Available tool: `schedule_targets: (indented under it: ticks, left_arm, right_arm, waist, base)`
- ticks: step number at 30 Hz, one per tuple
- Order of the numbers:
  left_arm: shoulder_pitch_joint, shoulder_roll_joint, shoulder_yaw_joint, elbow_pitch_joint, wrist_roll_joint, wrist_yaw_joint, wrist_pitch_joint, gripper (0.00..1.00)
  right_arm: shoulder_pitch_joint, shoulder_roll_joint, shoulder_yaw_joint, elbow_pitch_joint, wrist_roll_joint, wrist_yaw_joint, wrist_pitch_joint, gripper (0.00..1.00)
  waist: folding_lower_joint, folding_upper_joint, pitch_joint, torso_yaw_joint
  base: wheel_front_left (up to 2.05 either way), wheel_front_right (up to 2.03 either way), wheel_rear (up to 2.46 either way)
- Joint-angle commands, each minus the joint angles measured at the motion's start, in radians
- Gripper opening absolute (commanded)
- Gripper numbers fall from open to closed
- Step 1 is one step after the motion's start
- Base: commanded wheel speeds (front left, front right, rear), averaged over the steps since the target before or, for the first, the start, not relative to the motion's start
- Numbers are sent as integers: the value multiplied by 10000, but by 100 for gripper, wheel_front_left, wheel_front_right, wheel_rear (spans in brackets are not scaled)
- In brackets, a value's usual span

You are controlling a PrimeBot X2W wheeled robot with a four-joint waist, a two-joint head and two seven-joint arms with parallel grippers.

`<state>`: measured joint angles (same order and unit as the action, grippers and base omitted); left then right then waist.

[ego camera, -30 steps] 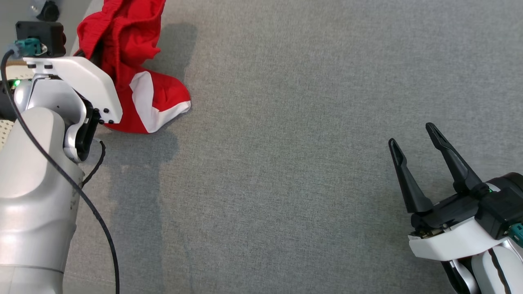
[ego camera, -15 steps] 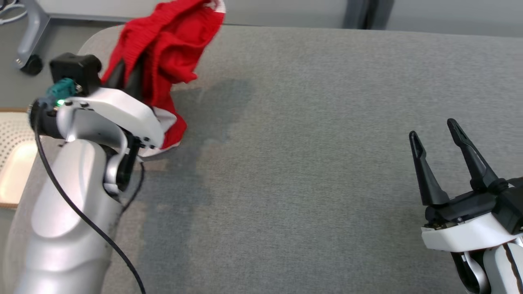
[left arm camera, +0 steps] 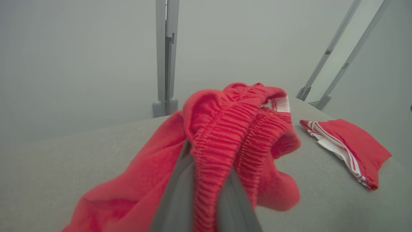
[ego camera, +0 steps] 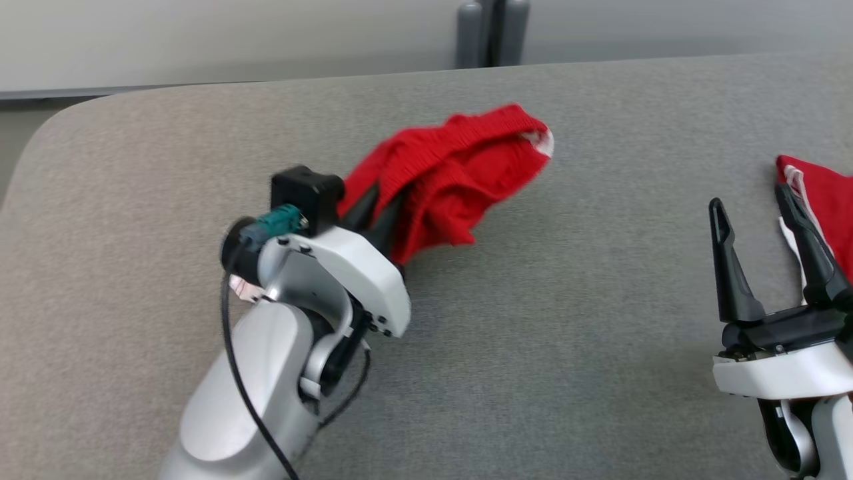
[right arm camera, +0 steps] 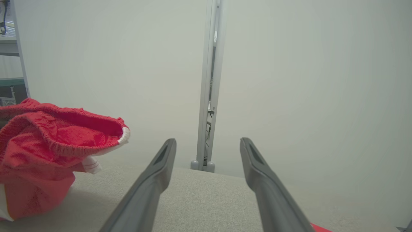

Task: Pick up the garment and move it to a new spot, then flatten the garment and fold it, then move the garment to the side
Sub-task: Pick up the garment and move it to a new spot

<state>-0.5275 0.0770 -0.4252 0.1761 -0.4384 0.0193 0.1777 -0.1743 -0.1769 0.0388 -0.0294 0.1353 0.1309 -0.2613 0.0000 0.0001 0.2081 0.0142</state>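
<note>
Left gripper [ego camera: 376,212]: clenched on the gathered elastic waistband of the red garment [ego camera: 453,167], both dark fingers buried in the cloth. Right gripper [ego camera: 750,200]: spread wide and empty, lower right of the head view, fingers pointing up the frame.

Location of the red garment: upper centre of the head view, bunched in a loose heap over the grey padded table [ego camera: 533,347] and draped round the left fingers. Probably shorts, judging by the ribbed waistband and white trim in the left wrist view; too crumpled to confirm. Separate folded red-and-white garment [ego camera: 823,193] at the right edge of the head view, just beyond the right fingers, well apart from the carried piece.

Handling: light, soft, limp knit. No stiffness; sags and folds under its own weight. Not fragile and not slippery, but likely to snag on fingertips and drag on the textured table cover.

Grip points: take hold at the waistband, the thickest and firmest edge. For flattening, pinch the waistband at two spread points, one per gripper, and draw the cloth taut before lowering. Avoid a single central pinch: leaves the lower part twisted underneath.
</note>
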Motion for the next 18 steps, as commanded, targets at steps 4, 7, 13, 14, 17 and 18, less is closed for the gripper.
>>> schedule_targets:
  ticks: [4, 7, 13, 14, 17, 18]
  left_arm:
    - [185, -194, -726, 300, -657, 265, 13, 0]
    - [-80, -249, -1497, 668, -1217, 585, -273, 0]
    - [-860, -244, -3017, 1782, -2398, 1581, -1308, 0]
    - [-1003, -236, -3254, 1990, -2591, 1694, -1478, 0]
    - [-1373, -237, -4032, 2553, -3069, 1864, -1775, 21]
    - [-1473, -233, -4266, 2707, -3218, 1866, -1827, 100]
  right_arm:
    - [-18, 220, -388, -11, -158, -4, -44, 100]
    - [-75, 307, -453, 56, -195, -4, -46, 100]
    - [-249, 422, -503, 90, -191, -4, -49, 100]
    - [-260, 437, -482, 82, -171, -4, -49, 100]
    - [-267, 460, -470, 87, -128, -4, -50, 100]
    - [-274, 469, -481, 92, -120, -4, -50, 100]
  waist:
    - [0, -1, 73, -835]
    - [0, -1, 171, -1259]
    - [0, -1, 407, -2003]
    - [0, -1, 448, -2088]
    - [0, -1, 535, -2231]
    - [0, -1, 551, -2247]
  base:
    - [0, 0, 0]
    - [0, 0, 0]
    - [0, 0, 0]
    - [0, 0, 0]
    - [0, 0, 0]
    - [0, 0, 0]
